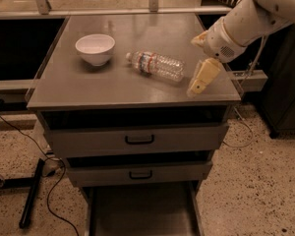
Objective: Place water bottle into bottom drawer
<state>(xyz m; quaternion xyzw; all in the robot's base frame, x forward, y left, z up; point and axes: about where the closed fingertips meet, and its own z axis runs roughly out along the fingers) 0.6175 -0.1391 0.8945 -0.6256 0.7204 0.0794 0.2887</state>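
Note:
The water bottle (156, 65) lies on its side on the grey cabinet top (88, 87), its white cap pointing left toward the bowl. My gripper (200, 78) hangs over the right part of the top, just right of the bottle's base and not touching it. It holds nothing. The bottom drawer (140, 211) is pulled out at the foot of the cabinet, a shallow grey tray with nothing in it.
A white bowl (95, 48) stands on the top, left of the bottle. The two upper drawers (139, 139) with black handles are pushed in. A black stand and cables (32, 191) lie on the floor at the left. A dark cabinet (285, 82) stands at the right.

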